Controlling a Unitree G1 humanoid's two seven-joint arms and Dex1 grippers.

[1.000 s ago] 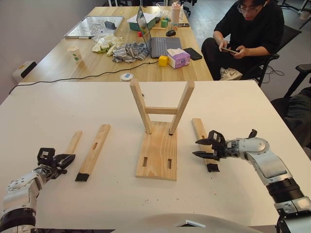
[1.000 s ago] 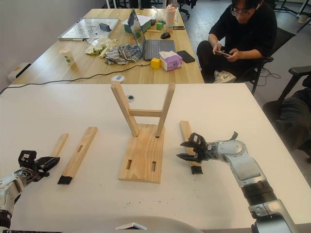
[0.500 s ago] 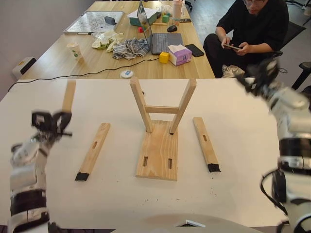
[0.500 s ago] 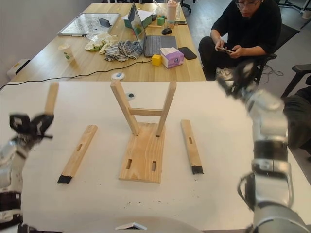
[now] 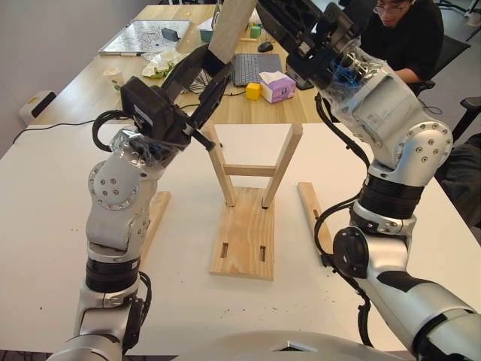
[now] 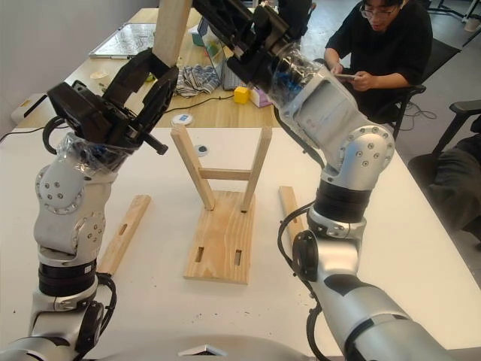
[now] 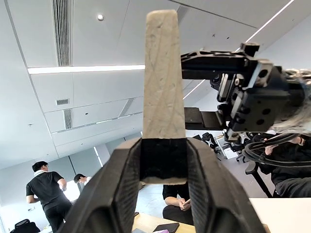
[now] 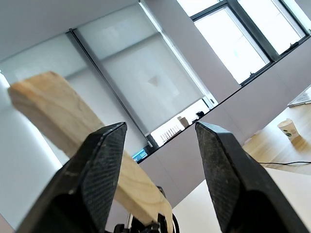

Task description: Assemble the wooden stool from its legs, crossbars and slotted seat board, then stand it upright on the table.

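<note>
My left gripper is raised high over the table, shut on the lower end of a short wooden crossbar that points upward. In the left wrist view its fingers clamp the crossbar. My right gripper is open just beside the crossbar's upper part, and the crossbar runs behind one of its spread fingers. On the white table lies the slotted seat board, with two legs and a crossbar standing in its far slots. One loose leg lies left of the board, another right of it, each partly behind an arm.
Both raised arms block much of the sides and upper part of the head views. Behind the white table stands a wooden table with a laptop, a tissue box, clothes and a cable.
Both arms have swung up from the table. The left gripper lifted the crossbar from the table's left side to head height; the right gripper left the right leg and came beside the crossbar.
</note>
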